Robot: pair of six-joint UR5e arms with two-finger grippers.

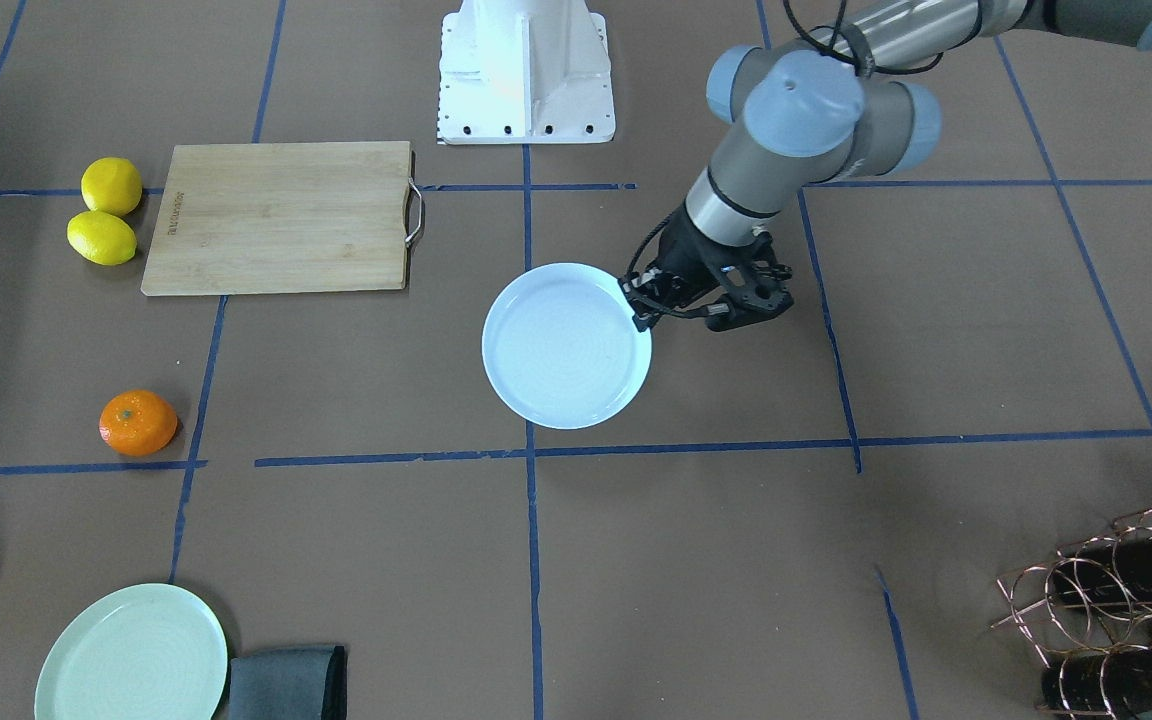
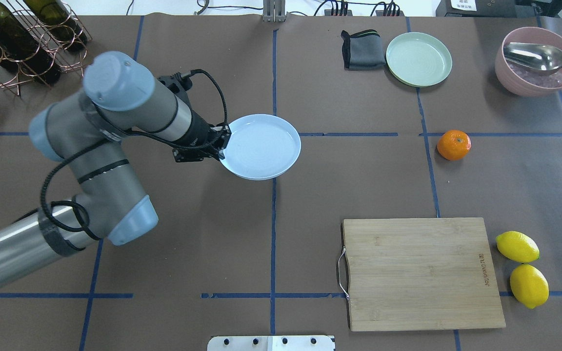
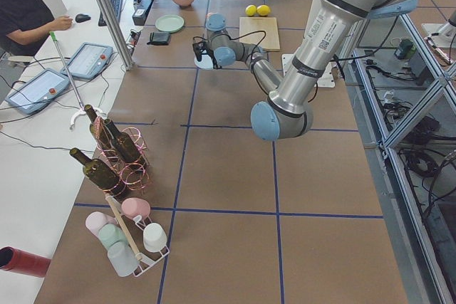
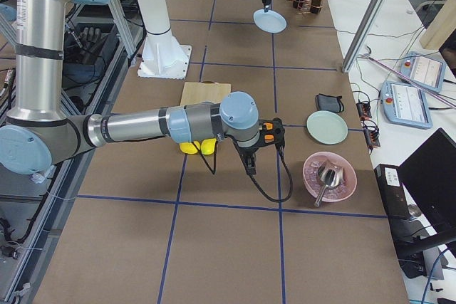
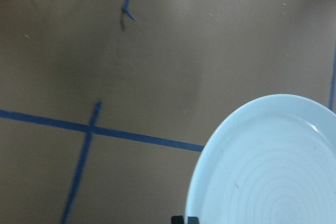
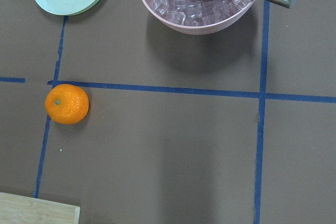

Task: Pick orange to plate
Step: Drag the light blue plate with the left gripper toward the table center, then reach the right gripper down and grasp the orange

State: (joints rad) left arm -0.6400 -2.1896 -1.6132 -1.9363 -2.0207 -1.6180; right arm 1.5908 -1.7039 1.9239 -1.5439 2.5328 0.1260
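The orange (image 2: 453, 145) lies alone on the brown table at the right, beside a blue tape line. The right wrist view looks straight down on the orange (image 6: 66, 104) at its left side. The pale bluish-white plate (image 2: 261, 146) is near the table's middle, empty. My left gripper (image 2: 222, 141) is shut on its left rim, and in the front view the left gripper (image 1: 641, 305) pinches the plate (image 1: 566, 345) at its right edge. The right gripper (image 4: 249, 165) shows only in the exterior right view, pointing down; it is open.
A mint-green plate (image 2: 418, 59) and a grey cloth (image 2: 363, 48) sit at the far side. A pink bowl (image 2: 537, 63) holds ice and a metal scoop. A cutting board (image 2: 422, 273) and two lemons (image 2: 517, 247) lie near right. A bottle rack (image 2: 17, 39) stands far left.
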